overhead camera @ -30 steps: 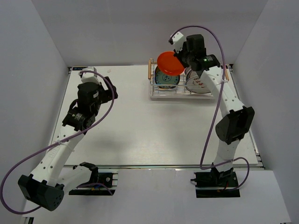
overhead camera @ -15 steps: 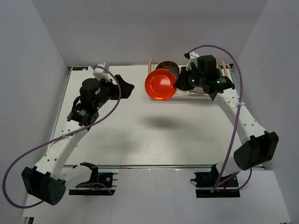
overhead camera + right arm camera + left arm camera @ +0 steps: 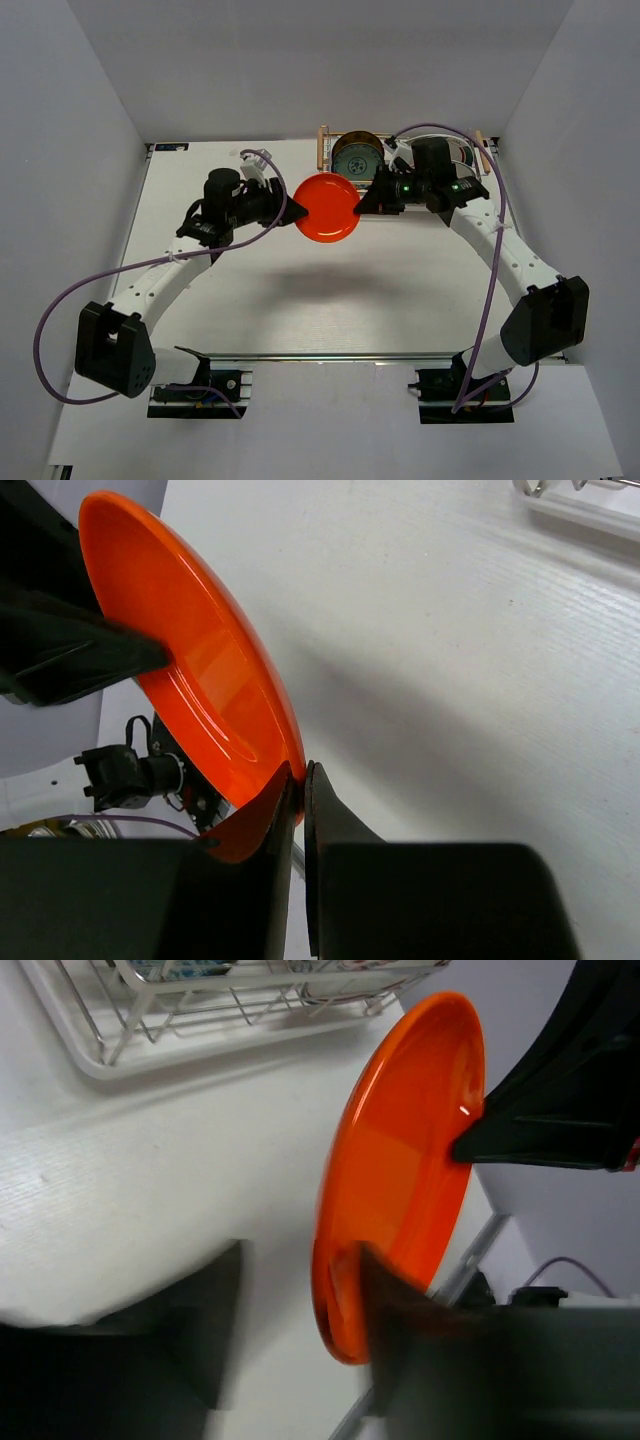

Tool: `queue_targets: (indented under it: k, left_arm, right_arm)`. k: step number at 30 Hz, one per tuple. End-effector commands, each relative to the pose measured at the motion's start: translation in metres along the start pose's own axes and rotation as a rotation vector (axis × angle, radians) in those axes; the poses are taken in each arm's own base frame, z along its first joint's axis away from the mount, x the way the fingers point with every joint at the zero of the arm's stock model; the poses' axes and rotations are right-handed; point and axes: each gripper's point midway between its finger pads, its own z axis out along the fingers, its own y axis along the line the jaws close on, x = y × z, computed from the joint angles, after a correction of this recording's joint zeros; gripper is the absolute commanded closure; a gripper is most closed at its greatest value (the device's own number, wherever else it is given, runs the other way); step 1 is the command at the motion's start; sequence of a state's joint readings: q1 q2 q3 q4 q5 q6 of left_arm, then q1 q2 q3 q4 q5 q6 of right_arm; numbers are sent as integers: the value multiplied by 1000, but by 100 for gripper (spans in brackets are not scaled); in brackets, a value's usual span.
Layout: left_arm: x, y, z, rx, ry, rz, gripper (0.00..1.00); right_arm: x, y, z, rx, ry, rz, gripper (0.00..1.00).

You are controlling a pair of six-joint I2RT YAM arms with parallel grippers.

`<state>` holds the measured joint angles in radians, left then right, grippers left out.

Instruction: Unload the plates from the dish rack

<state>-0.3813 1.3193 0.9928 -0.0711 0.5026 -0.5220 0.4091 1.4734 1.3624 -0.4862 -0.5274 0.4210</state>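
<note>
Right gripper (image 3: 298,772) pinches the orange plate (image 3: 327,207) aloft — left gripper (image 3: 300,1260) gapes wide around its opposite rim

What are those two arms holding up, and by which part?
The orange plate, in mid-air. The right tool pinches its rim; the left tool straddles the opposite rim, jaws apart, not gripping.

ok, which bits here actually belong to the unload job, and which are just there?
Job:
- orange plate, in mid-air
- right gripper, pinching its rim
- left gripper, open around the opposite rim
- rack
- racked plates

Just there:
- table
- purple cables
</note>
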Motion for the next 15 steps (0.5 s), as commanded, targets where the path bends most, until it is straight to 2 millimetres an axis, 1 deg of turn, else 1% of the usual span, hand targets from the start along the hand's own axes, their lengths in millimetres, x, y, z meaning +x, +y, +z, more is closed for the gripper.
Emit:
queue_targets:
  k: [1, 4, 5, 6, 7, 8, 9, 10, 11, 12, 13, 14, 15]
  left_arm:
    - [-1, -22, -6, 113, 0, 18, 58]
    - [-5, -24, -6, 117, -6, 20, 79]
    - [-4, -24, -7, 111, -2, 20, 91]
    - [-5, -23, -8, 103, -9, 21, 97]
    - [-6, -20, -10, 78, -23, 17, 100]
    - [-7, -18, -11, 64, -31, 18, 100]
    - [-8, -17, -12, 52, -41, 20, 100]
    - [-10, -10, -14, 10, -56, 13, 100]
    - [-13, -9, -18, -12, -73, 14, 100]
    - [-14, -4, -20, -48, -85, 7, 100]
    - [-10, 5, -22, -99, -70, -12, 100]
    - [-18, 18, -27, -180, -109, -27, 100]
    - [-19, 29, -29, -233, -118, -45, 100]
  right_arm:
    - [-10, 23, -7, -89, -42, -23, 100]
    - [-10, 16, -4, -58, -40, -11, 100]
    - [-10, 12, -4, -39, -42, -6, 93]
    - [-10, 11, -4, -27, -44, -9, 79]
    - [-15, 4, -5, 15, -63, -9, 71]
    - [-17, -3, -7, 47, -72, -18, 57]
    - [-20, -9, -8, 88, -88, -28, 51]
    - [-25, -11, -12, 113, -104, -42, 45]
    - [-25, -16, -15, 154, -102, -42, 26]
    - [-31, -26, -20, 219, -130, -62, 16]
    - [-33, -31, -21, 247, -142, -64, 11]
    - [-35, -31, -28, 270, -159, -69, 11]
    - [-39, -40, -33, 328, -186, -69, 11]
